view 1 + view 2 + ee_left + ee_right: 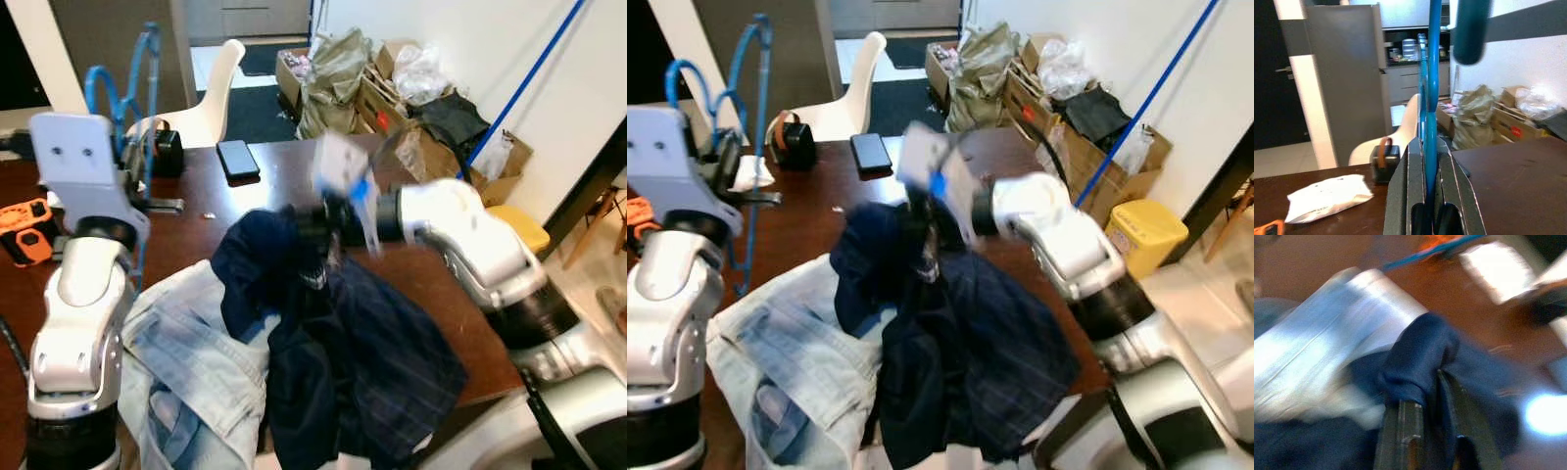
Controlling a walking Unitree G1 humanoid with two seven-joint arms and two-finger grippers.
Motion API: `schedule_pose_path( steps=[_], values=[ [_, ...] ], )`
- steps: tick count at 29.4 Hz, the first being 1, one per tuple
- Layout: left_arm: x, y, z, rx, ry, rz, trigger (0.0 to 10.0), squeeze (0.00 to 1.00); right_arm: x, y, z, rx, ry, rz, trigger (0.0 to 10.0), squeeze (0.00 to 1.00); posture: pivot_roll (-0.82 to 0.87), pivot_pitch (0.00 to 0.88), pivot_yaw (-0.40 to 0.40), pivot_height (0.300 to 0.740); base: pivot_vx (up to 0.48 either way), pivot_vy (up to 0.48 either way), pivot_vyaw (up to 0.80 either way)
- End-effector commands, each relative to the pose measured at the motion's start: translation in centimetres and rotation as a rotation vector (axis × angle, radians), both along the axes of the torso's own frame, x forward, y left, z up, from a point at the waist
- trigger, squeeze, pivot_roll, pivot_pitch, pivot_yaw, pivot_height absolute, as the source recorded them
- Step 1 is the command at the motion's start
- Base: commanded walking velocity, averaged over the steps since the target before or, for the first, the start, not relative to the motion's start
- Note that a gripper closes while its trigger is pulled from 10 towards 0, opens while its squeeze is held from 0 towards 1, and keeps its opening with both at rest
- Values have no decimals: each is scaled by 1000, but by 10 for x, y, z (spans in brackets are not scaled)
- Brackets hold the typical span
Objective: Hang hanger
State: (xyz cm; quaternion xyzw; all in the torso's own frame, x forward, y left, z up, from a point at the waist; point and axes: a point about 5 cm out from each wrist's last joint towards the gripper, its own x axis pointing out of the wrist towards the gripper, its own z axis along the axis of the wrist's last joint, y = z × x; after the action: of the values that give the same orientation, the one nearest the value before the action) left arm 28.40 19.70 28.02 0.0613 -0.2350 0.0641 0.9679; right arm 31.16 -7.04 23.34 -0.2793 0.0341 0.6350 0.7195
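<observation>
My left gripper (1427, 196) is shut on a blue plastic hanger (135, 73) and holds it upright above the left side of the dark wooden table (284, 162). A dark navy garment (343, 343) lies over the table's near edge, partly on top of a light blue denim piece (186, 362). My right gripper (312, 235) reaches in from the right and is shut on a fold of the navy garment (1418, 357), lifting it a little off the pile. The right arm is blurred with motion.
On the table stand a black phone (238, 157), a small dark box (168, 149), a white packet (1327, 196) and an orange tool (24, 230). A white chair (220, 93) stands behind. Cardboard boxes and bags (392, 83) line the right wall, beside a yellow bin (519, 227).
</observation>
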Motion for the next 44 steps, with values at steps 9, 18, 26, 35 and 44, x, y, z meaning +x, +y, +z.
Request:
schedule_pose_path(
  steps=[9, 18, 26, 35, 44],
  values=[
    [9, -19, 2, 66, 39, -221, 10000, 0, -8, -7, -23, -185, 4, 24, 10000, 1000, 86, 75, -23, 740, 0, 0, 0],
    [13, -7, 24, 87, 6, -306, 10000, 0, -13, -42, -1, -136, 63, -1, 10000, 1000, 86, 78, -16, 740, 0, 0, 0],
    [-43, -44, -6, 347, 304, -1135, 10000, 0, -27, -95, 105, 550, -76, 90, 10000, 0, 86, 79, -14, 740, 0, 0, 0],
    [-61, -42, -7, 432, 395, -1323, 10000, 0, -38, -106, 125, 612, -125, 162, 10000, 0, 95, 78, -14, 740, 0, 0, 0],
    [-53, -51, -12, 491, 404, -1289, 10000, 0, -35, -81, 78, 164, -16, 140, 10000, 0, 89, 79, -16, 740, 0, 0, 0]
  ],
)
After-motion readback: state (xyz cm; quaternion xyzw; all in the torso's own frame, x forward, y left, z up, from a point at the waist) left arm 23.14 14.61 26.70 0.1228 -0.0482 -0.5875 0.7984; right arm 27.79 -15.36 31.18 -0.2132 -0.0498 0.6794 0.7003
